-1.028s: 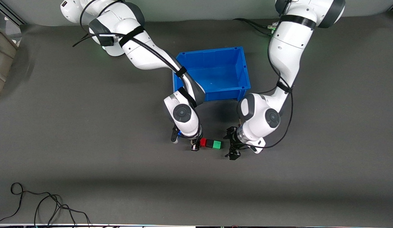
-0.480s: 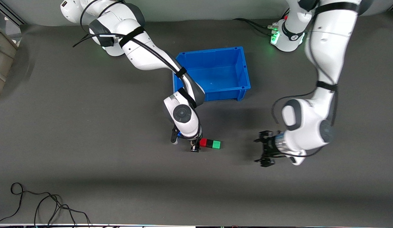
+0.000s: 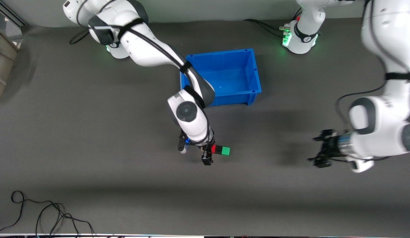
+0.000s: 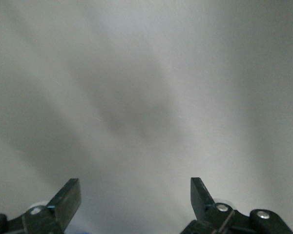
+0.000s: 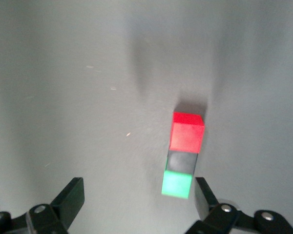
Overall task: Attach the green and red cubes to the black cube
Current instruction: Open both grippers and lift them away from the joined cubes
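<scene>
The red cube (image 3: pixel 214 149), black cube (image 5: pixel 182 161) and green cube (image 3: pixel 226 151) were seen joined in one row on the table (image 3: pixel 92 148), nearer the camera than the blue bin (image 3: pixel 225 96) — the attachment appeared complete. The right gripper (image 3: pixel 207 155) was rising well above the cubes, jaws spread; the left gripper (image 3: pixel 320 152) — also spread — was over bare table, well apart.
</scene>
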Tool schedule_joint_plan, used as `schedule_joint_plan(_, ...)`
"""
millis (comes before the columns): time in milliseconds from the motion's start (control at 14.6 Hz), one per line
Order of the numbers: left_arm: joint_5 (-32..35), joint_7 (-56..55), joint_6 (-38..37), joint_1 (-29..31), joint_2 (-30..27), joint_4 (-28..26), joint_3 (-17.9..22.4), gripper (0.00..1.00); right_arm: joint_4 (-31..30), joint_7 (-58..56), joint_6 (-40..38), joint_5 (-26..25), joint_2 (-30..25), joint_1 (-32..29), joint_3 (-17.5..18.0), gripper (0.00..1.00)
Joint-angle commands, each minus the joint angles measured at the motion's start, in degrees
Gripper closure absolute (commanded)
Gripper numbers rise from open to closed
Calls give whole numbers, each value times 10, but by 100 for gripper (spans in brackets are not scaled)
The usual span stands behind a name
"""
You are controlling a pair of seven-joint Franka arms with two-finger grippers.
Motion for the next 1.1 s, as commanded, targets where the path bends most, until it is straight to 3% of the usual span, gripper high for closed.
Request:
schedule_joint_plan(0, 53, 96, -60, 33, -71, -18, -6, 0, -22, -92, -106, 15, -102, -31, 5, 0)
schedule_joint_plan(274, 100, 236, -136, 48, -146, -11, -5, 0, -43, -290, -277, 19, -232, -87, 0, 0)
schedule_joint_plan(411, 110, 256, -162, 45, -169, -4, -7, 0, -71, -391, -329, 20, -289, -123, -3, 0)
schedule_joint_plan(754, 138, 423, -192, 26, -200, 17, -14, 0, -75, -700, -464, 13, -349, -220, -9, 0)
schedule_joint_plan(891, 141, 431, -185, 24, -217, 13, -14, 0, -80, -824, -479, 12, -358, -236, -36, 1)
schedule_joint_plan(1028, 141, 460, -174, 16, -233, 10, -15, 0, -100, -960, -480, 9, -366, -234, -87, 1)
